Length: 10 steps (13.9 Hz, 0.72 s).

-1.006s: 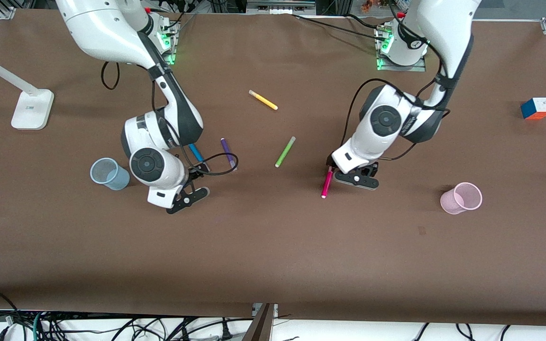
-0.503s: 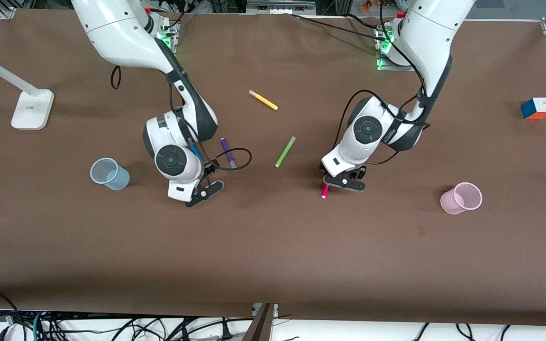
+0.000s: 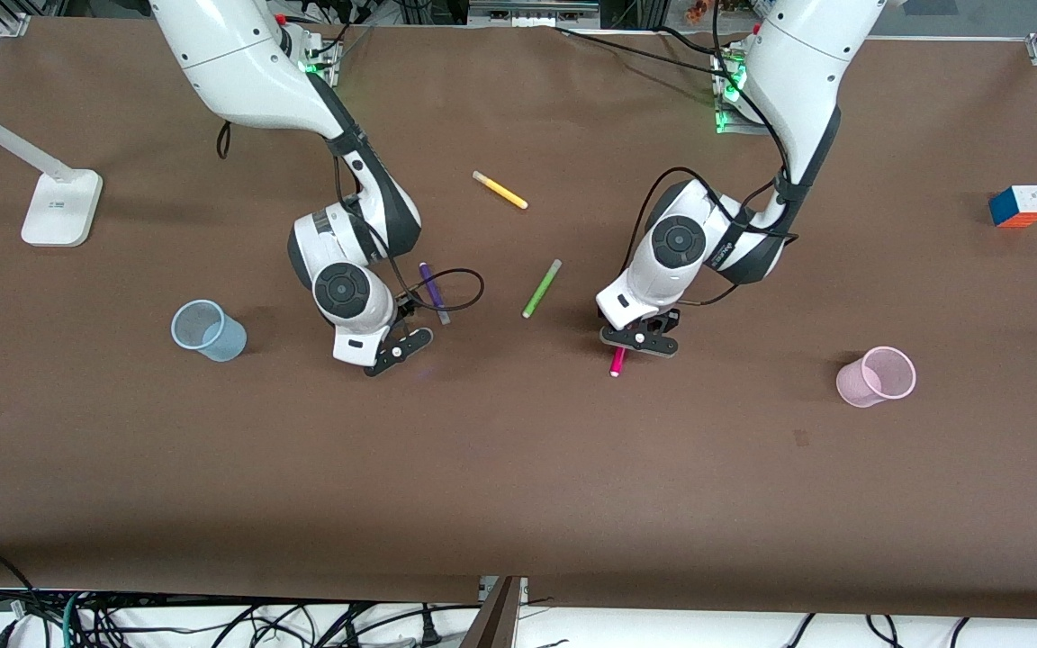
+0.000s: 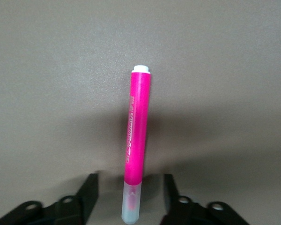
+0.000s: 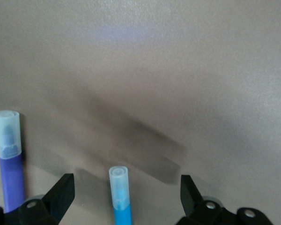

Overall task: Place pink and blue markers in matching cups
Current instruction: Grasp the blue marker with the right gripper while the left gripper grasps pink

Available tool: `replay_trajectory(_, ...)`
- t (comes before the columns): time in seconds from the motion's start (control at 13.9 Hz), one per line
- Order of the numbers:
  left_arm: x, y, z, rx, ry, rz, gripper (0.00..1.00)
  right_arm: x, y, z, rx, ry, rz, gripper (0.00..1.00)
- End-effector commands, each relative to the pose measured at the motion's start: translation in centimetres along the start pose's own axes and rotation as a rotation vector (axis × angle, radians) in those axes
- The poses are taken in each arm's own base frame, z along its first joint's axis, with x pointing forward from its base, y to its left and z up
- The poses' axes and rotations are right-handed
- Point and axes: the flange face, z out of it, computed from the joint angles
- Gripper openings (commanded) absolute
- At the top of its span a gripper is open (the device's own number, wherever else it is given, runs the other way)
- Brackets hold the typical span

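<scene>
Markers both flat on the table (image 3: 518, 468). Pink marker (image 4: 136, 140) has its long axis running toward the front camera, pale cap end under the left gripper (image 4: 130, 197), the other end sticking out nearer the camera (image 3: 616, 364). Left gripper is low over it, jaws wide, one finger (image 4: 88, 192) either side of the capped end, not touching.

Blue marker (image 5: 121, 197) lies just beside the purple marker (image 5: 10, 164), roughly parallel to it, clear caps pointing the same way. Right gripper (image 5: 124, 197) is low over the blue one, jaws wide, capped end centred between the fingers (image 5: 61, 192); the purple one sits just outside one finger.

Blue cup (image 3: 206, 330) stands toward the right arm's end, pink cup (image 3: 877, 376) toward the left arm's end, each well apart from its marker.
</scene>
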Motion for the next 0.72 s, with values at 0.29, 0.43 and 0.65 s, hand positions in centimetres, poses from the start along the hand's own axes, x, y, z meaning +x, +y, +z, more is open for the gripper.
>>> replay_trajectory(0.29, 1.5, -0.8, -2.8, 0.025, 0.015, -0.083, 0.0, -1.2, -0.2, -0.3, -0.005, 0.012, -0.004, 0.56)
replay_trajectory(0.43, 3.0, -3.5, -6.8, 0.047, -0.022, -0.13, 0.0, -1.3, -0.2, -0.2, -0.005, 0.01, -0.004, 0.34)
replay_trajectory(0.65, 5.0, -8.0, -12.8, 0.077, -0.146, -0.089, 0.0, -1.3, -0.2, -0.1, -0.005, 0.007, -0.004, 0.16)
